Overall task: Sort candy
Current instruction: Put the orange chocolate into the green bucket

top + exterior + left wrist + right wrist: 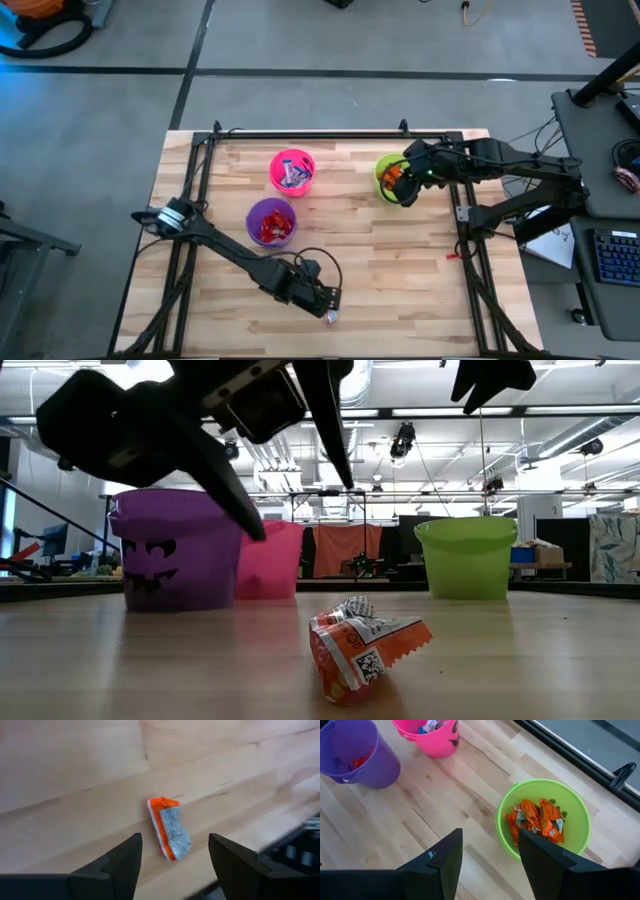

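Left pincer [172, 857] hangs released over last orange candy [169, 827] nr desk [400, 280] edge: center fingers, prob. drop lower, clench; right pincer [487, 857] released by green cup [543, 817].

from overhead we look straight down on the pale wooden slatted table [400, 260]; low view sits at tabletop level, sharing the round green plastic cup [466, 555] with right wrist view.
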